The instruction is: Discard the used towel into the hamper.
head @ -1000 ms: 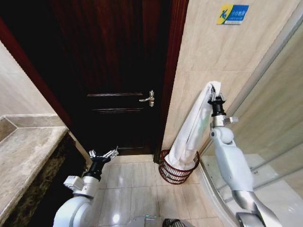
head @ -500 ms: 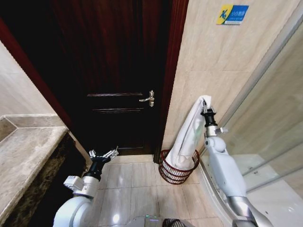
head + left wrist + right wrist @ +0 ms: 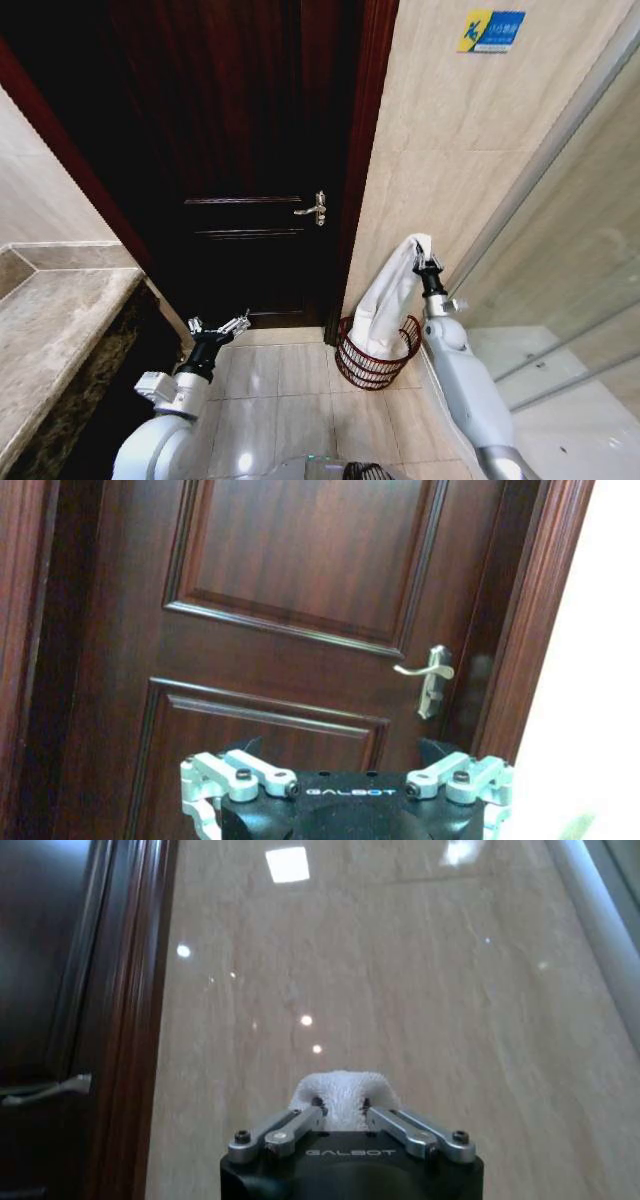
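The right claw [image 3: 421,254] pinches the top of the white towel [image 3: 388,305] above the hamper [image 3: 376,356] at the far right by the door frame — its lower end already inside, release left. The left claw [image 3: 218,327], spread, idles near left.

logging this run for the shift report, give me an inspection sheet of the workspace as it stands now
surface: glossy beige tiled floor, bare apart from the hamper.
job's things: white towel pinched at its top end, hanging down with its lower end inside the hamper, which stands on the floor by the wall next to the door frame.
clutter: nothing seen.
grippers: right gripper shut on the towel's top end, above the hamper; left gripper open, parked low, facing the door.
cables: nothing seen.
surroundings: dark wooden door with metal handle, closed; stone counter on the robot's left; glass partition on its right; blue sign on the wall.
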Controlling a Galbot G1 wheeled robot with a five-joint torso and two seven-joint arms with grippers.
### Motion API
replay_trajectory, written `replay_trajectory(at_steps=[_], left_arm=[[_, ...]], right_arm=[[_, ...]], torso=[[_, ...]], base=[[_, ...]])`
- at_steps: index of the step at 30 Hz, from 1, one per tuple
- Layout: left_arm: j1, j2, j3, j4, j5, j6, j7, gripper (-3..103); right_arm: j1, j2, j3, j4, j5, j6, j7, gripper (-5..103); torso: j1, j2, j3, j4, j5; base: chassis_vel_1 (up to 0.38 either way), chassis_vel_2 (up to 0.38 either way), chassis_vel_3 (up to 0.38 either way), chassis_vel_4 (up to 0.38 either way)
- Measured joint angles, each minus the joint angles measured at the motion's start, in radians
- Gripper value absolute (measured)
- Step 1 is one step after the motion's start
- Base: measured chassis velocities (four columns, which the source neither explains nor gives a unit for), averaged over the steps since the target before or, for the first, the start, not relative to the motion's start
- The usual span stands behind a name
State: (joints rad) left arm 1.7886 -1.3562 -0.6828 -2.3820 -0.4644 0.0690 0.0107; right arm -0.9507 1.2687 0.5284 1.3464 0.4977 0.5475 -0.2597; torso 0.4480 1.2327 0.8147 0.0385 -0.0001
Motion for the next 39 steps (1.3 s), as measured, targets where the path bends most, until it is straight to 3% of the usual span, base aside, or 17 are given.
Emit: replay_trajectory(at_steps=[31,39], left_arm=[[0.000,0.000,0.000,0.000,0.000,0.000,0.000,100],[0.000,0.000,0.000,0.000,0.000,0.000,0.000,100]], right_arm=[[-0.143,0.032,-0.008,-0.093,0.009,0.043,-0.011,7],[-0.145,0.071,-0.025,-0.151,0.005,0.051,-0.022,7]], torso=[[0.000,0.000,0.000,0.0000,0.0001],[0.000,0.000,0.000,0.0000,0.0001]], base=[[0.000,0.000,0.000,0.000],[0.000,0.000,0.000,0.000]])
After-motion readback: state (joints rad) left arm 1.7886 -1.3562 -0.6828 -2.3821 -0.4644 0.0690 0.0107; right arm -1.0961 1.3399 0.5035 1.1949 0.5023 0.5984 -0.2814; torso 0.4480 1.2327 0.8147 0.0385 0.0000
